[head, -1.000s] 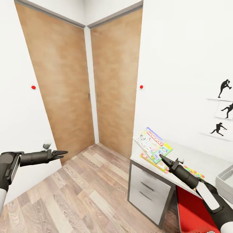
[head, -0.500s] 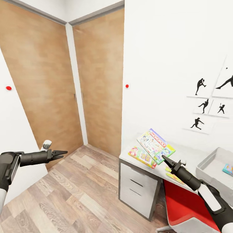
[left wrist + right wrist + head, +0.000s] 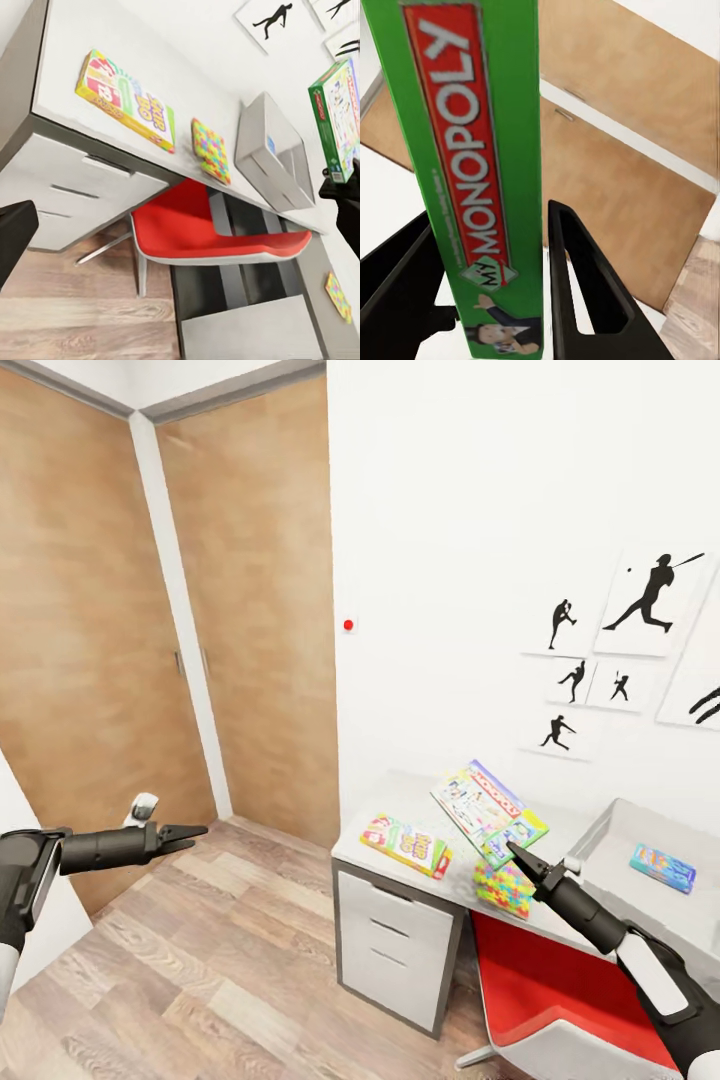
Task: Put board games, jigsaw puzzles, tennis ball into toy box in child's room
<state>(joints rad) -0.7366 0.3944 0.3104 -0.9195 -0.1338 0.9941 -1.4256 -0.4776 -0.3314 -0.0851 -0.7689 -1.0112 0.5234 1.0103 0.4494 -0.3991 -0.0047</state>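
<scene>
Two arms reach forward from us in a white-walled room with wood doors (image 3: 250, 610) and a plank floor (image 3: 200, 970). Our right gripper (image 3: 522, 859) clamps a white and green Monopoly game box (image 3: 487, 810), lifted and tilted above the desk (image 3: 400, 800); in the right wrist view the box's green edge (image 3: 472, 150) sits between the two black fingers (image 3: 577, 277). Our left gripper (image 3: 185, 833) hangs over the floor, well apart from the desk, holding nothing, its fingers wide open.

On the pale desk top a yellow game box (image 3: 406, 844) lies flat near the corner over the drawers (image 3: 390, 940). A jigsaw sheet (image 3: 503, 888) of bright interlocking pieces lies at the front edge, above a red chair (image 3: 560, 990). Farther right stands the light grey toy box (image 3: 640, 860), with a blue game box (image 3: 663, 867) lying inside it. Black silhouette pictures (image 3: 600, 650) of ball players hang on the wall above. The left wrist view catches another jigsaw sheet (image 3: 337, 296) farther along the desk.
</scene>
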